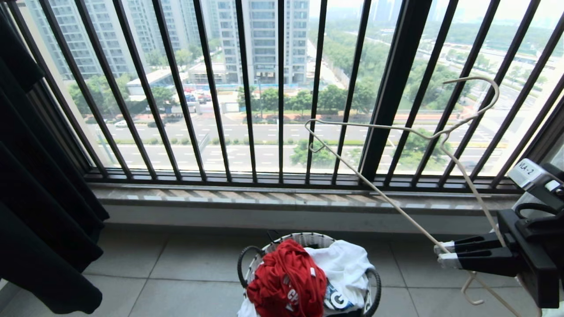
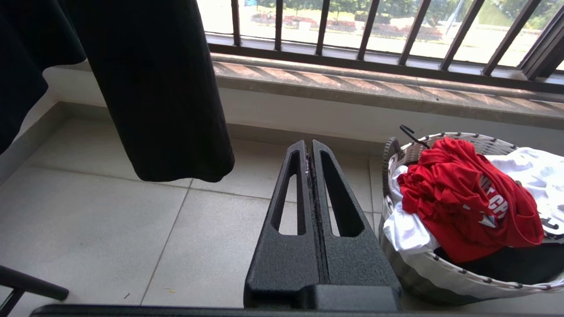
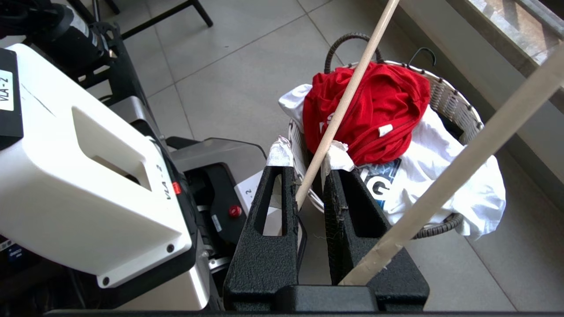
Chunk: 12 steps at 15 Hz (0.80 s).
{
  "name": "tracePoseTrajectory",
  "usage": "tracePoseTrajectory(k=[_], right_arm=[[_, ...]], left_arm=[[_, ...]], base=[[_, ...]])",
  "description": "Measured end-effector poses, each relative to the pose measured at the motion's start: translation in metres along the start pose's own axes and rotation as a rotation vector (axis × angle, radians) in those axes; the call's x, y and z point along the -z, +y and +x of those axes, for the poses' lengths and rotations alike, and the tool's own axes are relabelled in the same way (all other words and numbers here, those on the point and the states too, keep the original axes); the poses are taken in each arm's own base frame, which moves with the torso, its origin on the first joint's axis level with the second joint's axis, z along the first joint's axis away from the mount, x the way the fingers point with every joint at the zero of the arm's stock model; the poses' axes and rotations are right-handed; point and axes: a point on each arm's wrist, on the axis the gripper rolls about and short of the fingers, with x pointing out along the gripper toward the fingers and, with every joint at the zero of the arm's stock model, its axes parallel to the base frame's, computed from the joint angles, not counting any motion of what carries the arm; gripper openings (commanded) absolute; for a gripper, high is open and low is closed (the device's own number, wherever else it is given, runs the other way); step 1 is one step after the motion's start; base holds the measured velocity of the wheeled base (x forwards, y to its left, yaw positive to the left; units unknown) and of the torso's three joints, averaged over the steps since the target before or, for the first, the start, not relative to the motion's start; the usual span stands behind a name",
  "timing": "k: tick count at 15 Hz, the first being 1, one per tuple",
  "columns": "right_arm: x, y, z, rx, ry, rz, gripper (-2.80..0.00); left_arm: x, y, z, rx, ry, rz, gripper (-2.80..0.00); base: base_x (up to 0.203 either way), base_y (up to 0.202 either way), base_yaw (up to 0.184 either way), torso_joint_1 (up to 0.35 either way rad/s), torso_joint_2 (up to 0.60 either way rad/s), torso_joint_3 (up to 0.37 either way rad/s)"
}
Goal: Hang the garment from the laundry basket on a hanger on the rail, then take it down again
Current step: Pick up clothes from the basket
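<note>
Red garment (image 1: pixel 286 281) lies bunched on top in the laundry basket (image 1: pixel 308 240), at six o'clock in my head view, over a white shirt (image 1: pixel 343 264). Right gripper (image 1: pixel 445 255) at four o'clock, jaws clamped on the white hanger (image 1: pixel 396 207) by its lower bar, hook tilted up toward one o'clock against the window railing (image 1: pixel 282 88). Left gripper (image 2: pixel 310 154) closed on nothing, parked out of my head view. Next, I judge: bring the hanger end low to the collar, keep the grip firm, avoid snagging the white shirt.
</note>
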Motion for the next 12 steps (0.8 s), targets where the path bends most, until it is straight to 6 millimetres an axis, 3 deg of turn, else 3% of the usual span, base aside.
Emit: tracePoseTrajectory(k=[12], right_arm=[[-0.005, 0.016, -0.011, 0.018, -0.034, -0.053, -2.8]], left_arm=[[0.0, 0.0, 0.0, 0.0, 0.0, -0.003, -2.8]], base=[[0.0, 0.0, 0.0, 0.002, 0.0, -0.197]])
